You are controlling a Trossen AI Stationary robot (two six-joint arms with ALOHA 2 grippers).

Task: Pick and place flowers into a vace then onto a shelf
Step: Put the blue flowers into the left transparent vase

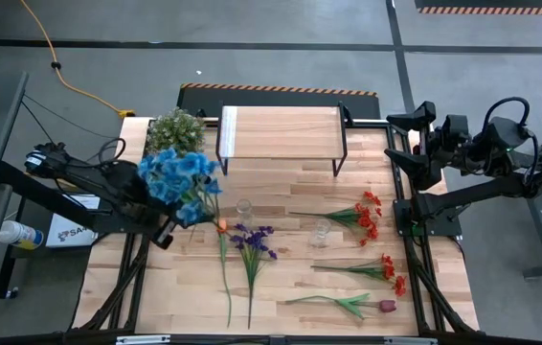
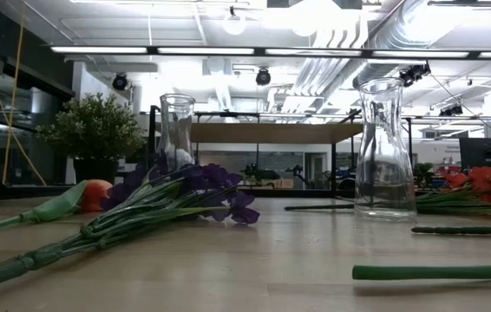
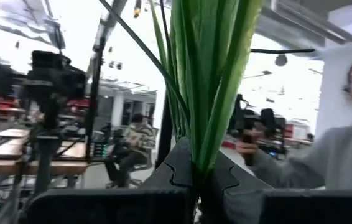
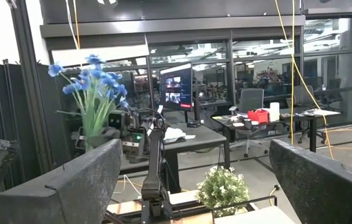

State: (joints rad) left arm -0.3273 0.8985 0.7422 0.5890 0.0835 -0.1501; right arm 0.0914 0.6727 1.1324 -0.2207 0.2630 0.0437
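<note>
From above we see the left gripper (image 1: 168, 233) raised over the left part of the light wooden tabletop (image 1: 290, 278), its jaws clamped on the green stems of a bunch of blue artificial flowers (image 1: 179, 182). The low shelf with a pale plank top and thin black legs (image 1: 281, 132) stands at the far edge, with a bushy pale-green round plant (image 1: 175, 130) just beside its left end. Two clear glass vases stand upright and well apart in the middle, a narrow one (image 1: 243, 209) and a wider carafe-shaped one (image 1: 321, 233). An orange-bloomed stem (image 1: 223, 259) and purple-bloomed stems (image 1: 252, 251) lie flat near the narrow vase, while red-bloomed stems (image 1: 365, 217) lie on the right side. The right gripper (image 1: 407, 137) waits off the table's far right corner, jaws wide apart and holding nothing. At table height we find the purple blooms (image 2: 211, 186) and the orange bloom (image 2: 96, 194) lying in front of the narrow vase (image 2: 176, 132), the carafe (image 2: 385, 147) to the right, the shelf (image 2: 271, 133) behind them and the red blooms (image 2: 480, 185) at the far right. In the left wrist view the green stems (image 3: 204, 93) rise from between the closed dark fingers (image 3: 232, 183), and a person in a grey top (image 3: 325, 155) shows beyond. In the right wrist view we see the blue flowers (image 4: 92, 81) upright in the other arm's grip, and the round plant (image 4: 222, 186) below.
</note>
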